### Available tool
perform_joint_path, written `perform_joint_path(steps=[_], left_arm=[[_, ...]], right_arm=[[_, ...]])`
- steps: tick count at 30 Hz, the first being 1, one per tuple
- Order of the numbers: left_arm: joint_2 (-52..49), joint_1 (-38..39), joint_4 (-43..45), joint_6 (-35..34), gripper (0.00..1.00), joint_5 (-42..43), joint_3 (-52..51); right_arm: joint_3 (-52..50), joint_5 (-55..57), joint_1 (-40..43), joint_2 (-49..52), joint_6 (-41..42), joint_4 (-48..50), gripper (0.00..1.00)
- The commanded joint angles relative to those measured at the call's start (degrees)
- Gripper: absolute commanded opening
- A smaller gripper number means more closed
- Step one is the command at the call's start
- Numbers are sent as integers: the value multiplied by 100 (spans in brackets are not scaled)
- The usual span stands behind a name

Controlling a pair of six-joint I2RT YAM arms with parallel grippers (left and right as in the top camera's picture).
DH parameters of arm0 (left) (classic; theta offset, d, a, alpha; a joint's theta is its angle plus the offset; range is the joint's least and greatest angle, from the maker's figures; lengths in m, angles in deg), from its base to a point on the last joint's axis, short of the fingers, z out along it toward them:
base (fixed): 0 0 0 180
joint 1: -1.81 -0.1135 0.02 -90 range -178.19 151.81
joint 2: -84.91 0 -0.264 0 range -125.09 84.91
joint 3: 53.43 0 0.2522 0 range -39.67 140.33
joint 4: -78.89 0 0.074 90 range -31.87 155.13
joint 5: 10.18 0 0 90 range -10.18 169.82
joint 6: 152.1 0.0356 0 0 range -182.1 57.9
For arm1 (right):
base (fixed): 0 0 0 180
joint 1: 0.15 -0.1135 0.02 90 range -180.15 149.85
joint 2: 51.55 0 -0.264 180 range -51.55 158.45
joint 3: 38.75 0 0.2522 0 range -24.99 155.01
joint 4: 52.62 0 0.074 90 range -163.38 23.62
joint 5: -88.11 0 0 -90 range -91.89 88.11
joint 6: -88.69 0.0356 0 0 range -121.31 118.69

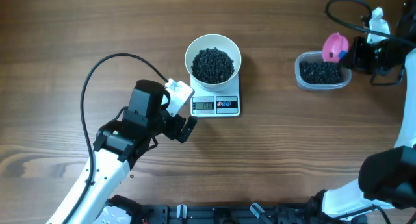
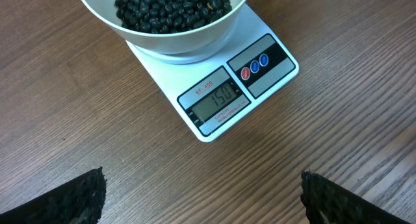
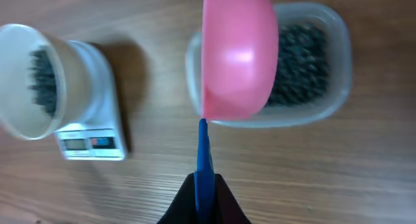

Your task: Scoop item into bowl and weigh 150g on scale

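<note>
The white bowl (image 1: 213, 55) stands centred on the scale (image 1: 216, 105) at mid-worktop and holds a dark heap of beans (image 1: 212, 64) whose top lies below the rim. The beans are small, round, black and slightly glossy, and none show outside the containers. The scale is white and longer than wide. Its grey display (image 2: 216, 100) reads 150, and a black panel beside it carries one red and two blue buttons (image 2: 255, 65). A clear tub (image 1: 322, 71) sits well apart, towards the right edge, with more of the same beans covering its floor. A scoop (image 3: 237, 55) with a pink cup and blue handle hangs over one edge of the tub. Its cup is tilted and looks all but empty. The right fingers (image 3: 227, 211) are closed on the blue handle. The left fingers (image 2: 71, 199) are spread wide and empty, well above bare wood near the display edge of the scale and touching nothing. The worktop (image 1: 292, 152) is brown wood with a lengthwise grain. A black cable (image 1: 97, 74) loops across it from the left arm.
</note>
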Motion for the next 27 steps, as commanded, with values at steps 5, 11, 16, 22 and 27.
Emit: perform_joint_path(steps=[5,11,16,22,27], left_arm=[[-15,-24,2,50,100,28,-22],[-15,-24,2,50,100,28,-22],[-15,-24,0,50,100,28,-22],[-15,-24,2,50,100,28,-22],[-15,-24,2,48,100,28,-22]], right_arm=[[-299,1506,-328,-138,262,22,4],[-317,2758,-1071,-138,321,81,4],[-317,3613,-1547,-138,323,74,4],[-317,3766,-1637,-138,328,70,4],[-317,3936,-1639,-138,343,31,4]])
